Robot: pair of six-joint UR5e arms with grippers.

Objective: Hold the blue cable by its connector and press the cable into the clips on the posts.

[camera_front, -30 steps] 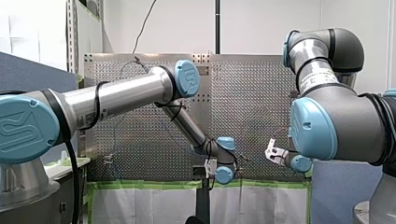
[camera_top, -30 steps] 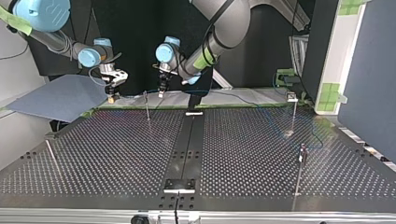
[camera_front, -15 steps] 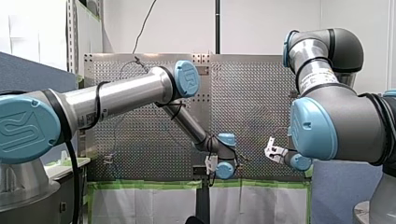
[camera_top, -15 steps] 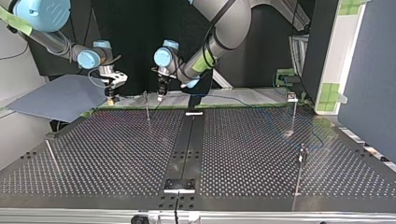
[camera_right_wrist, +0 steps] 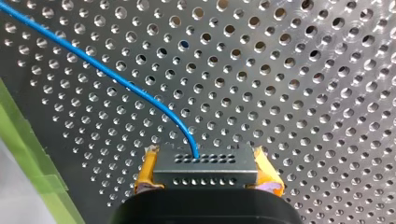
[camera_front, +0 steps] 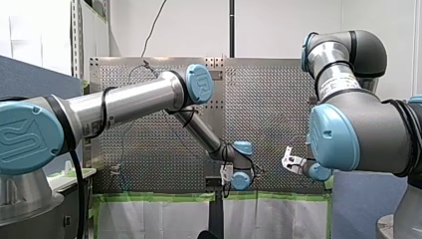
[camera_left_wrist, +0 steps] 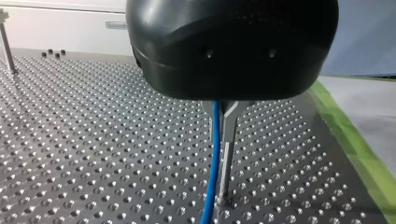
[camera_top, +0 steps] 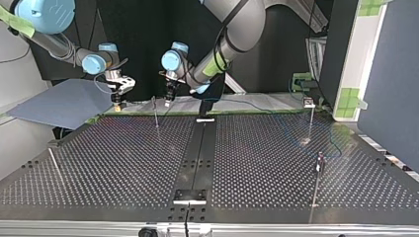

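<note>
The right gripper (camera_top: 117, 102), at ten o'clock in the top view, clamps the connector (camera_right_wrist: 204, 164) between yellow pads (camera_right_wrist: 148, 171), the blue cable (camera_right_wrist: 116, 77) curving away ahead. The cable drops under the left gripper (camera_top: 168, 98) just beside a post (camera_left_wrist: 227, 154). That gripper's opening I cannot tell.

cable (camera_right_wrist: 116, 77) blue. connector (camera_right_wrist: 205, 176) dark grey/blk w/ rows of tiny holes. pads (camera_right_wrist: 268, 175) on my right gripper (camera_right_wrist: 205, 163) yellow-orange. table (camera_right_wrist: 303, 93) grey metal, even hole grid all over. tape (camera_right_wrist: 28, 154) at its edge bright green. my left arm (camera_front: 129, 102) silver tube, lt-blue caps; my right arm (camera_front: 368, 129) dark grey, lt-blue cap.
</note>
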